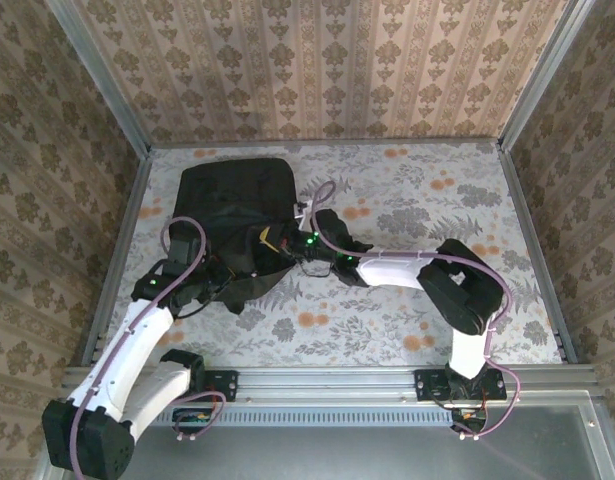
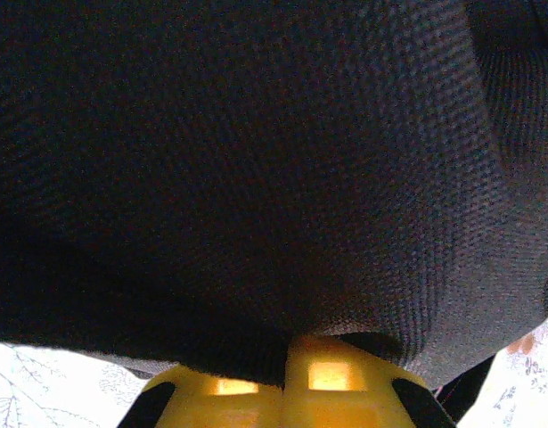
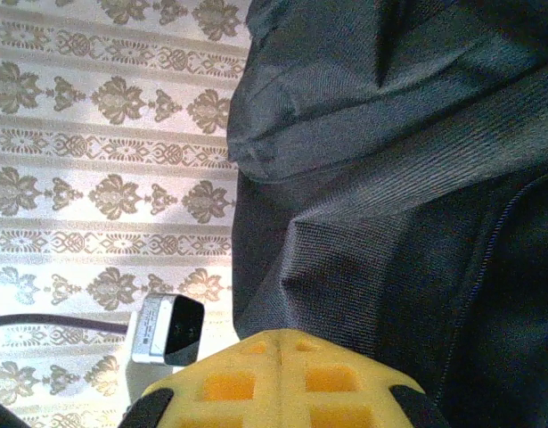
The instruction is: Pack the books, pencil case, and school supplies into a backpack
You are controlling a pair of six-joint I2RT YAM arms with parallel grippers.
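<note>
Black fabric of the backpack drapes right over your left tool, which is pressed together and seems to pinch its lower edge. Your right tool is pressed together too, the backpack directly ahead of its tips; whether cloth is caught there you cannot tell. If either pinch is shallow, lifting could let the thin cloth slip free, or drag the whole backpack across the table beyond.

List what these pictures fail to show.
- Inside of the backpack: top view, its own black fabric covers any contents.
- Tips of the left gripper: left wrist view, draped backpack fabric hides them.
- Hold of the right gripper: right wrist view, the shut yellow fingers hide whether fabric is pinched.
</note>
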